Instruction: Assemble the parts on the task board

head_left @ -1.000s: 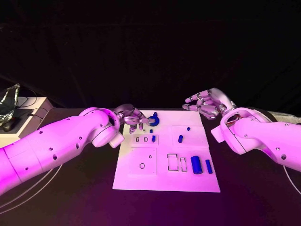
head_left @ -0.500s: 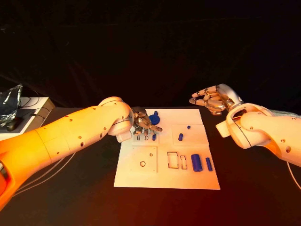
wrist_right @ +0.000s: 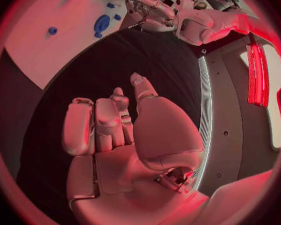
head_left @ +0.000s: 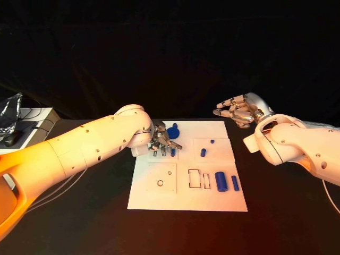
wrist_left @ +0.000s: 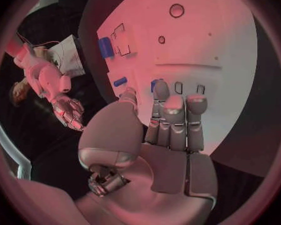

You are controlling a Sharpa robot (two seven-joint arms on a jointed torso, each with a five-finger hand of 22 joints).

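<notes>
Head view: the white task board (head_left: pixel 187 199) lies flat in the middle of the black table (head_left: pixel 78 223). The left hand (head_left: pixel 161 142) is positioned over the board's far left area, fingers pointing down toward small slots; whether it holds anything cannot be determined here. A round blue part (head_left: pixel 173 131) sits just beyond that hand. A short blue peg (head_left: pixel 204 152) and a small blue stud (head_left: pixel 212 142) occupy the far right area. Two blue cylinders (head_left: pixel 221 181) lie side by side near the right edge, beside rectangular cut-outs (head_left: pixel 194 178). The right hand (head_left: pixel 239 110) is raised off the board beyond its far right corner, fingers curled loosely, nothing in it.

Left wrist view: the left hand (wrist_left: pixel 165 135) shows fingers bent, with small gaps between them, tips just above the board (wrist_left: pixel 203 45) next to a row of slots; a blue part (wrist_left: pixel 155 85) is at one fingertip. No object is visibly gripped.

Right wrist view: the right hand (wrist_right: pixel 115 135) has fingers partly bent and apart, empty, above bare table. The board (wrist_right: pixel 47 40) with blue parts is well apart from it.
</notes>
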